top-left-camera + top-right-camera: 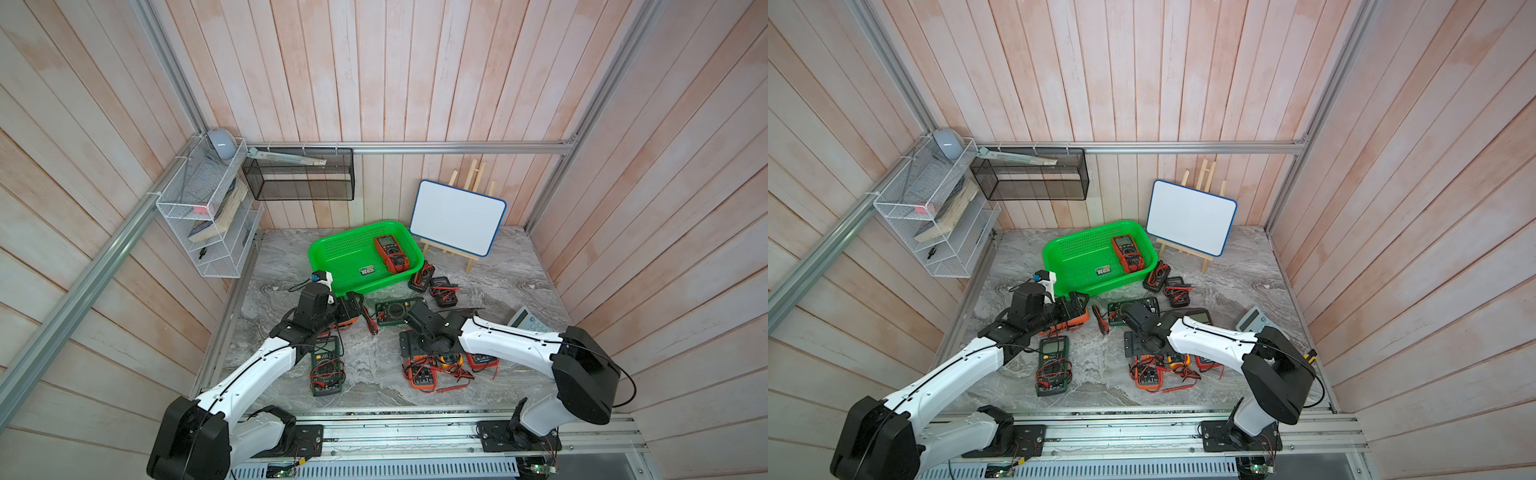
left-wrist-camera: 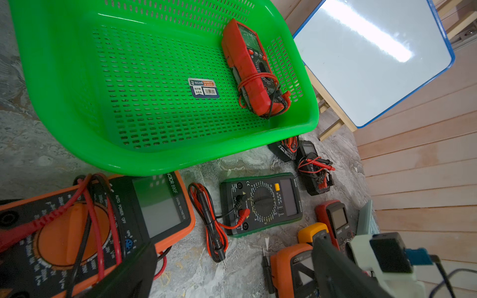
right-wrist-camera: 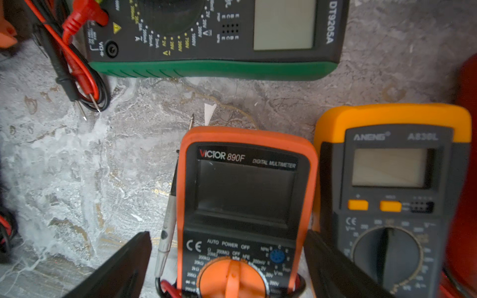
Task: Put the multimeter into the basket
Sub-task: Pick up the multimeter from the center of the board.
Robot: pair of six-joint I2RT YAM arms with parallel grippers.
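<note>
Bearing basket (image 1: 349, 259): marbled tabletop (image 1: 286, 257), plank walls (image 1: 415, 62)

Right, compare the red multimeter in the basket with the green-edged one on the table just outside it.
Casing: the red multimeter is red; the green-edged multimeter is dark with a green surround.
Place: the red multimeter lies inside the basket by one wall; the green-edged multimeter lies flat on the table.
Leads: wound round the red multimeter's body; bundled beside the green-edged multimeter.
Both have a dial and screen.
</note>
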